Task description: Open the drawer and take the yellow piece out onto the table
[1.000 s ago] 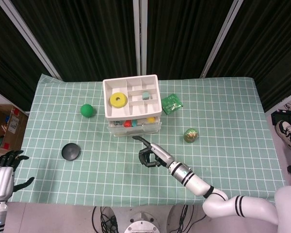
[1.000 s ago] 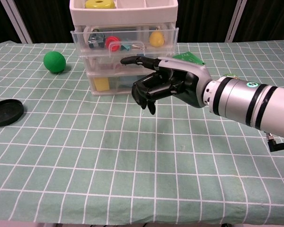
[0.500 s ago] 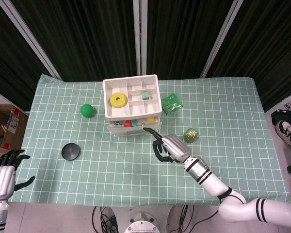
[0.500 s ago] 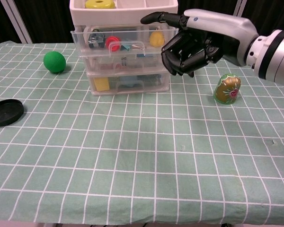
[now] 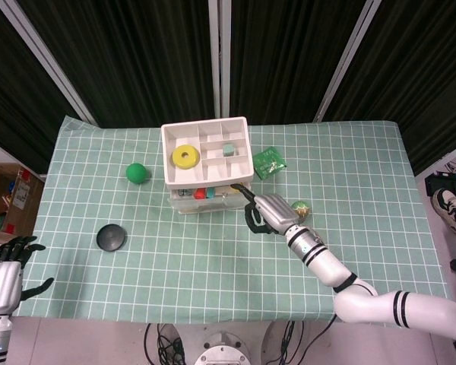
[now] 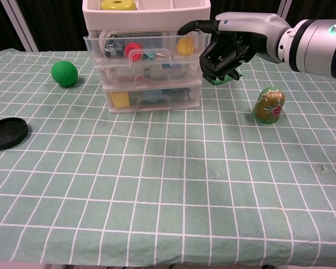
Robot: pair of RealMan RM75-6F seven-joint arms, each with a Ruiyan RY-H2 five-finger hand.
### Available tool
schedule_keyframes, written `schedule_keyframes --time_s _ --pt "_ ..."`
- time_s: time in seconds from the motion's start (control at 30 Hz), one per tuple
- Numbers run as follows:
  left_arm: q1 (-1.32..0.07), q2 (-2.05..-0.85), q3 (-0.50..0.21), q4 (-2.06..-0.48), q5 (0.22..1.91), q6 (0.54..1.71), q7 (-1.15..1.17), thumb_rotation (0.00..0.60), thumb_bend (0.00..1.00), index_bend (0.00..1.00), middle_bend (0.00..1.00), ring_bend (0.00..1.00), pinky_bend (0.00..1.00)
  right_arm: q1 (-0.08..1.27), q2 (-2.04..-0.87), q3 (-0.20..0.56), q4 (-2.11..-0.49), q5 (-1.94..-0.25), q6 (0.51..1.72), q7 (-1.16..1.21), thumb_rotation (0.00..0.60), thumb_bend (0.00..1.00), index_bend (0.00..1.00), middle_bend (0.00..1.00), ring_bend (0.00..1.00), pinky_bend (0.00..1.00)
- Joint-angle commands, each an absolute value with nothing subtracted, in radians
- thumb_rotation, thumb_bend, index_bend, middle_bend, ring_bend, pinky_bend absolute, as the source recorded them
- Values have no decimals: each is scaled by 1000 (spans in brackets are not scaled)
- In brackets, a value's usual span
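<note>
The clear drawer unit [image 6: 151, 84] stands at the table's back, with a white tray on top [image 5: 207, 152]. Its top drawer [image 6: 147, 53] is pulled out a little. Inside lie a rounded yellow piece [image 6: 184, 46], also visible from the head view [image 5: 236, 187], and a red piece [image 6: 133, 49]. My right hand [image 6: 229, 47] hovers at the drawer's right front corner, one finger stretched over the rim near the yellow piece and the others curled in, holding nothing. My left hand [image 5: 7, 255] hangs off the table's near left edge with its fingers spread.
A yellow ring [image 5: 185, 157] sits in the top tray and a yellow block [image 6: 120, 99] in the lowest drawer. A green ball [image 6: 64, 73] and black lid [image 6: 7, 133] lie left. A gold-green egg [image 6: 269, 105] and green packet [image 5: 269, 162] lie right.
My right hand has moved from above the table in front of the unit right and back to the top drawer's right corner, uncovering the egg. The left hand stayed put.
</note>
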State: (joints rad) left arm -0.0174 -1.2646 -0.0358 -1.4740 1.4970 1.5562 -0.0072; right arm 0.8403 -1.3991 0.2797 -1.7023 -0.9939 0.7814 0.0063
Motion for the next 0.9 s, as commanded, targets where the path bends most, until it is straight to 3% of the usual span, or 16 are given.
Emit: schedule_keyframes --time_s 0.03,0.23,0.9 --pt "-16 -1265 -37 -1472 1496 1558 -9 600 0 342 215 153 186 850 -1403 277 -1703 -972 786 -16 600 602 114 673 681 779" --pt "-17 -1266 -39 -1469 1495 1558 -11 600 0 343 215 153 186 833 -1370 257 -1765 -977 817 -37 600 602 206 675 702 802" --pt "-17 -1267 -42 -1470 1492 1557 -9 600 0 348 215 153 186 763 -1230 162 -1963 -1091 823 -32 600 602 207 679 708 806"
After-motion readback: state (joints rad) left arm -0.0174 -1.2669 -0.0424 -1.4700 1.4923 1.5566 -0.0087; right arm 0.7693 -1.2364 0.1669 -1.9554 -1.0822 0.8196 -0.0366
